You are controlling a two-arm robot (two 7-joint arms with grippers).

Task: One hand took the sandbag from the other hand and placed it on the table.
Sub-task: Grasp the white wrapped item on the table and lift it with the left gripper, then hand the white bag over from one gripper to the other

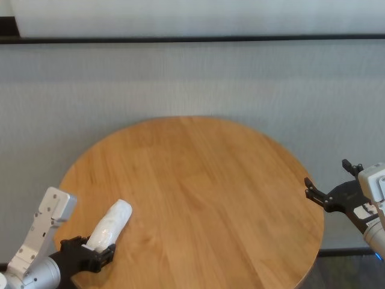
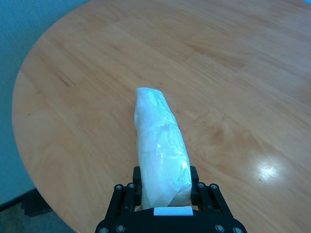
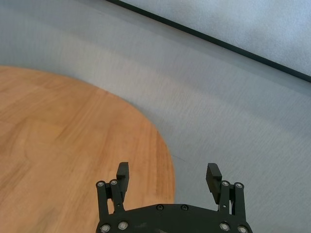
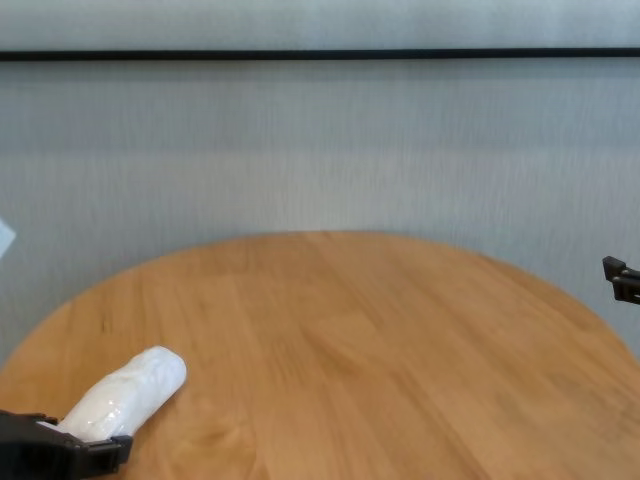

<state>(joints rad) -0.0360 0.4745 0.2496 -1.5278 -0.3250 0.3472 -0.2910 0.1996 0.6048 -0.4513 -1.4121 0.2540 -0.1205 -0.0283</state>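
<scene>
Left tool (image 1: pixel 90 251) clamps sandbag (image 1: pixel 110 224) | right tool (image 1: pixel 329 188) agape, empty

sandbag (image 1: pixel 110 226) x1 | table (image 1: pixel 210 198) x1 | end effector x2: L (image 1: pixel 88 253), R (image 1: pixel 329 181)

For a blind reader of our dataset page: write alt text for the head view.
The left gripper, at the near left edge of a round wooden table, is shut on one end of a white plastic-wrapped sandbag that points out over the tabletop. The right gripper hangs open beside the table's right edge, holding nothing.
</scene>
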